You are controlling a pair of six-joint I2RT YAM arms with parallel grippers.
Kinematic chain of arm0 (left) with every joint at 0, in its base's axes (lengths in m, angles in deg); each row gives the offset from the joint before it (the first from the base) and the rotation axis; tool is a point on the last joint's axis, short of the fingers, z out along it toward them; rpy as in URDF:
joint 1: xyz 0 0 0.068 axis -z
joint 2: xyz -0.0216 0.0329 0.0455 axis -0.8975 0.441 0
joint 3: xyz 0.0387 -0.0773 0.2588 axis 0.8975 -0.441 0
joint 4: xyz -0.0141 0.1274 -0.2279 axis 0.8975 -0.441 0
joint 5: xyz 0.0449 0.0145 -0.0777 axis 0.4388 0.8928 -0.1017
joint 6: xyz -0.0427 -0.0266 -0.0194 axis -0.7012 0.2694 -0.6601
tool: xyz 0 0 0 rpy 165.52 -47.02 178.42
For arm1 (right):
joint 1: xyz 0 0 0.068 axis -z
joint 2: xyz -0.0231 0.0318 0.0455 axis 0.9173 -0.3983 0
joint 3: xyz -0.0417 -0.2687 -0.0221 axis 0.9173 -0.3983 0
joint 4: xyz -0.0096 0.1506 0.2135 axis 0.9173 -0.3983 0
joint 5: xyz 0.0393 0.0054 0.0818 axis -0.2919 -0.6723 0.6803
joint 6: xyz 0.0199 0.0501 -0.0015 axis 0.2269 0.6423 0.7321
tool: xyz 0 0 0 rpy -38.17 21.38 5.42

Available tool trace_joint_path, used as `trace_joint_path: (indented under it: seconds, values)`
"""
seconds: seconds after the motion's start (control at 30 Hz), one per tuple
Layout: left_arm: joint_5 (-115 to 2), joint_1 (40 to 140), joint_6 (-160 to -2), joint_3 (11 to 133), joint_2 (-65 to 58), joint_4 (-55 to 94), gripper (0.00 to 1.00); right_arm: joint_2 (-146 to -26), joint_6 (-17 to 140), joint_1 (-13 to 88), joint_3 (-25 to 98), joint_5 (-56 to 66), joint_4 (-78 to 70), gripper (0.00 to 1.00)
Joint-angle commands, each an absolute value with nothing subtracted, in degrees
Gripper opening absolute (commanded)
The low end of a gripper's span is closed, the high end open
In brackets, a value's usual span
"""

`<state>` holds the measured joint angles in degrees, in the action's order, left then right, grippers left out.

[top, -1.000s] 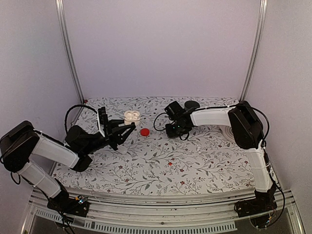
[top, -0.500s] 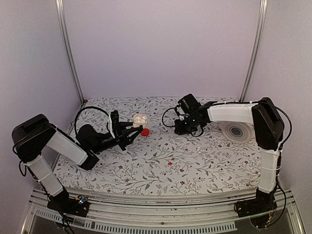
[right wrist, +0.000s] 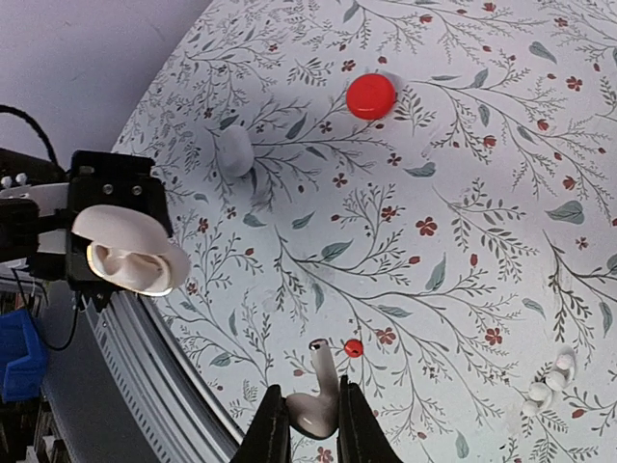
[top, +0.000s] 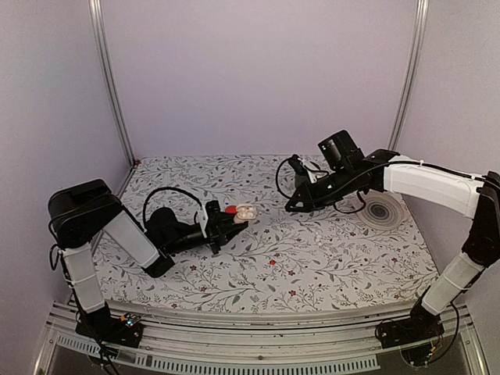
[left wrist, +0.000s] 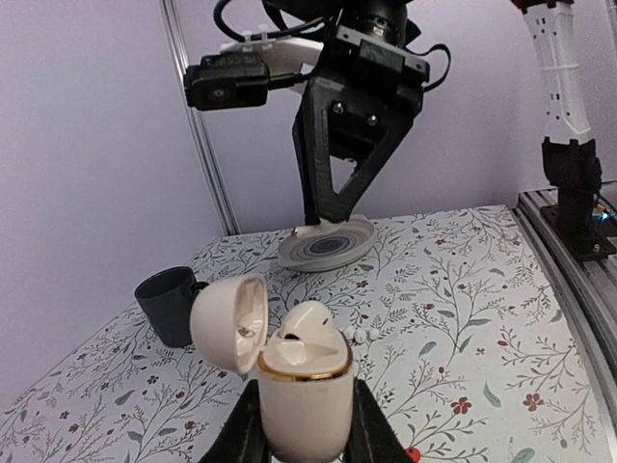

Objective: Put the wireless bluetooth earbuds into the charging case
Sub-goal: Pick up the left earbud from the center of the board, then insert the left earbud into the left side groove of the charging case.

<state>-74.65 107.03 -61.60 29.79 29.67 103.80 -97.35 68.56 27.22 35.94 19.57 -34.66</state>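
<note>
A: Right pincer (right wrist: 307, 429) pinching 1 earbud (right wrist: 315, 403), stem past the fingertips; left pincer (left wrist: 301, 439) clamped on charging case (left wrist: 305, 400), lid open.
B: Case sits to right pincer's left, over the bench (left wrist: 463, 318), mouth facing it; well apart.

One charging case (left wrist: 304, 410), two earbuds (right wrist: 313, 413), one red disc (right wrist: 371, 96), one dark mug (left wrist: 169, 304), one plate (left wrist: 328, 246), one white lump (right wrist: 236, 151), one cluster of small white balls.
</note>
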Motion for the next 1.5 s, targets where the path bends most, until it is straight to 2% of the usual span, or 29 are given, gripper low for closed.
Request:
trace_joint_path:
  seconds: [0.0, 0.27, 0.8, 1.07, 1.47]
  values:
    - [-73.6, 109.2, -54.8, 31.9, 31.5, 120.0, 0.0, -93.2, 66.0, 27.4, 34.4, 29.3, -39.1, 0.1]
    - [-74.6, 111.0, -50.1, 33.3, 33.1, 117.9, 0.0, -90.1, 63.9, 27.4, 33.9, 39.1, -43.0, 0.12]
    - [-76.9, 114.4, -46.3, 35.1, 36.3, 113.9, 0.0, -97.6, 62.3, 24.3, 40.1, 42.8, -47.9, 0.12]
    - [-80.7, 114.4, -54.9, 37.0, 38.8, 114.1, 0.0, -98.7, 59.8, 24.3, 41.6, 40.0, -51.6, 0.11]
    - [-95.5, 111.5, -70.5, 39.7, 40.3, 114.3, 0.0, -99.6, 59.3, 22.4, 42.3, 36.8, -53.7, 0.11]
